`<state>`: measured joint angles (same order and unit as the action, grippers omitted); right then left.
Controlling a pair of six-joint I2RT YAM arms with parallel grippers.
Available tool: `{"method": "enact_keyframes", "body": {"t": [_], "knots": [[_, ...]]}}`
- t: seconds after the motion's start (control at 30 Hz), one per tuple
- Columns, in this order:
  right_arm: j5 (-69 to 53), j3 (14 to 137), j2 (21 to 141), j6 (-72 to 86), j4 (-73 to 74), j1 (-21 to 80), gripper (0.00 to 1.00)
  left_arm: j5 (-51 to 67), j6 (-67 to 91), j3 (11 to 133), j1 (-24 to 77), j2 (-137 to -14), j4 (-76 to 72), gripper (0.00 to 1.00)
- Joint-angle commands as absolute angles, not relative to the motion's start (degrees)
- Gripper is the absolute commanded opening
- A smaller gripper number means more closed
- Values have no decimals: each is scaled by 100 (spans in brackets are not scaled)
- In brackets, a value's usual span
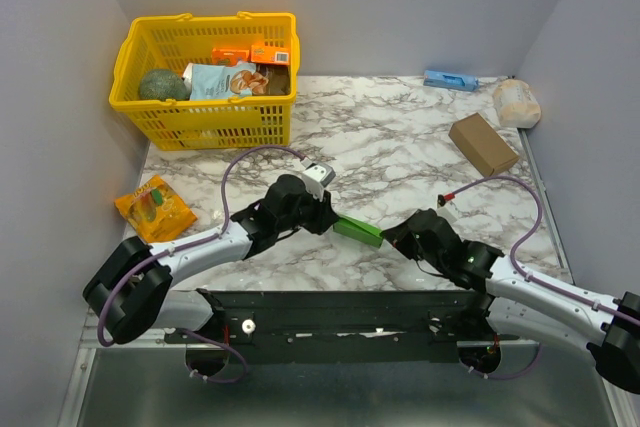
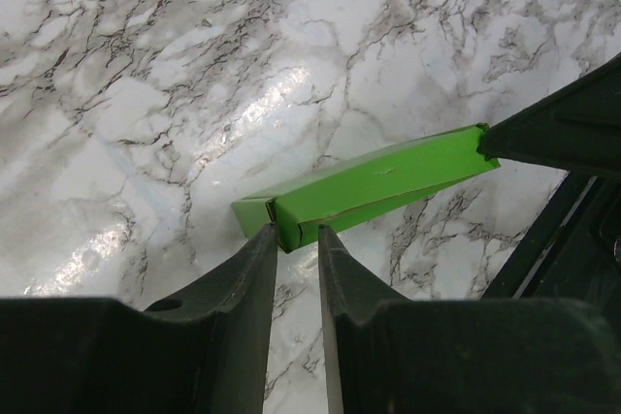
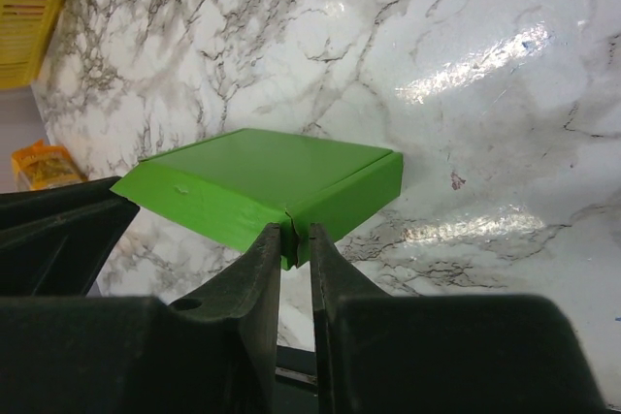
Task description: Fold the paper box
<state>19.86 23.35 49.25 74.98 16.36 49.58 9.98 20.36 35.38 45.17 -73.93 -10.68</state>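
The paper box [image 1: 357, 230] is a flat bright green card box between my two arms, near the table's front edge. My left gripper [image 1: 335, 219] is closing on its left end. In the left wrist view the fingertips [image 2: 269, 239] of my left gripper [image 2: 297, 235] stand apart at the near corner of the paper box [image 2: 378, 181]. My right gripper [image 1: 390, 237] holds the other end. Seen from the right wrist, my right gripper [image 3: 294, 235] is shut on a corner seam of the paper box [image 3: 262, 176], whose top face is closed and smooth.
A yellow basket [image 1: 205, 112] with groceries stands at the back left. An orange packet [image 1: 154, 207] lies at the left edge. A brown cardboard box [image 1: 483, 143], a white bag [image 1: 517, 102] and a blue pack [image 1: 450, 79] sit at the back right.
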Motion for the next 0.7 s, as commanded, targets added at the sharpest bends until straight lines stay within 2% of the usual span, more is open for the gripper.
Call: {"method": "enact_keyframes", "body": {"t": [0.0,0.37,0.67], "knots": [[1819,1854,5098,7286,3076,5036,23,1046,1925,3691,4518,-7453,-1081,28],[1802,1837,5106,7286,3050,5027,23,1081,1916,3753,4561,-7585,-1213,20],[1793,1837,5168,7277,3006,5027,23,528,1644,3709,4790,-7620,-1081,3]]}}
